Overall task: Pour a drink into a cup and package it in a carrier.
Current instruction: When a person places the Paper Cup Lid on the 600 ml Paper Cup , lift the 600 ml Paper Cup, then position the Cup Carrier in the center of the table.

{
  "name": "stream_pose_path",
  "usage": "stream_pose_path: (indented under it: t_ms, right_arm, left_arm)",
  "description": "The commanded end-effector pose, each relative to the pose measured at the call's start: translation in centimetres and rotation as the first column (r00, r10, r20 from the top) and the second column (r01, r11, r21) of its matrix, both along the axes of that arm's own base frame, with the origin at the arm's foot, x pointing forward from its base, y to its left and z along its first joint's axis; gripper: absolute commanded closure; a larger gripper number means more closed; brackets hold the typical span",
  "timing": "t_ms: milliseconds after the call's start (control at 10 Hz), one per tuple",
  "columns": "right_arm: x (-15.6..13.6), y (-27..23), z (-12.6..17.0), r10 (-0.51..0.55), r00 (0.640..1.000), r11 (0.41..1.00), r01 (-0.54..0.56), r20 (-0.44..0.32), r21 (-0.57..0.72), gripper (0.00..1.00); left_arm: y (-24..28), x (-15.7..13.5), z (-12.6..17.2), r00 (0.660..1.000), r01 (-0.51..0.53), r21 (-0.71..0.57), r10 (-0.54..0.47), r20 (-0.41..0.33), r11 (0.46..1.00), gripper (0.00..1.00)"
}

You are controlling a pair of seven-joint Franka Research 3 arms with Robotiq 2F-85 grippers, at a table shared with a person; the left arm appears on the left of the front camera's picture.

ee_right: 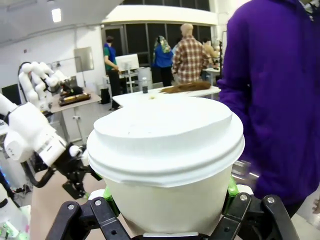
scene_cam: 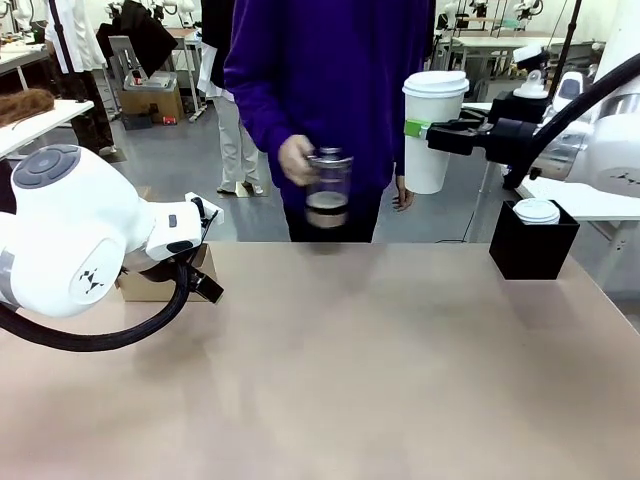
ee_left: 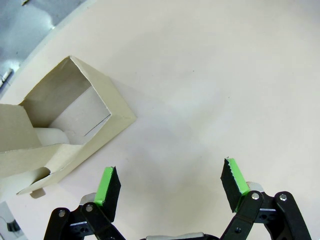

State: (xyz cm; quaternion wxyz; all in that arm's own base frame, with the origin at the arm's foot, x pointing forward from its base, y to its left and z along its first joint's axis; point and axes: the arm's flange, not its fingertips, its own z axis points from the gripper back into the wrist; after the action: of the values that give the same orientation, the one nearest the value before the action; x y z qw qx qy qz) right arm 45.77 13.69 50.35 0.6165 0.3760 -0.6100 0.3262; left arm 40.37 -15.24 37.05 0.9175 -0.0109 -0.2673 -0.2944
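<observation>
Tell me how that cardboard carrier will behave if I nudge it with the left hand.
The carrier looks like thin folded cardboard, so it is probably light and likely to slide rather than resist. Its open walls may flex or crush under a pinch. The left hand is open beside it, not touching.

Plain white cup (scene_cam: 434,130) with a white lid; dark brown drink (scene_cam: 327,207); brown cardboard carrier (ee_left: 65,157); black box (scene_cam: 532,255); pale tan worktop (scene_cam: 380,360); purple sweater (scene_cam: 330,60) on the person.

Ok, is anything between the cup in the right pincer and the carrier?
Yes, possibly: the person's hand holds the carafe above the far edge, between the cup and the carrier, and the left pincer hovers open right beside the carrier.
</observation>
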Motion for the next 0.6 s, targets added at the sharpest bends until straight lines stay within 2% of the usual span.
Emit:
stream_pose_path:
  t_ms: [0, 100, 200, 500]
  right_arm:
    - [-0.4, -0.6, 0.2, 0.000, 0.999, 1.000, 0.001, -0.038, 0.007, 0.12]
    - [-0.2, -0.9, 0.1, 0.005, 0.999, 0.999, -0.003, -0.045, 0.044, 0.12]
    - [-0.8, 0.2, 0.4, 0.004, 1.000, 1.000, -0.004, -0.004, 0.002, 0.12]
    - [-0.8, 0.2, 0.4, 0.004, 1.000, 1.000, -0.004, -0.004, 0.002, 0.12]
  left_arm:
    - [0.1, 0.0, 0.0, 1.000, 0.000, -0.002, 0.000, 0.000, 1.000, 0.00]
    - [0.1, 0.0, 0.0, 1.000, 0.000, -0.002, 0.000, 0.000, 1.000, 0.00]
    - [0.1, 0.0, 0.0, 1.000, 0.000, -0.002, 0.000, 0.000, 1.000, 0.00]
    - [0.1, 0.0, 0.0, 1.000, 0.000, -0.002, 0.000, 0.000, 1.000, 0.00]
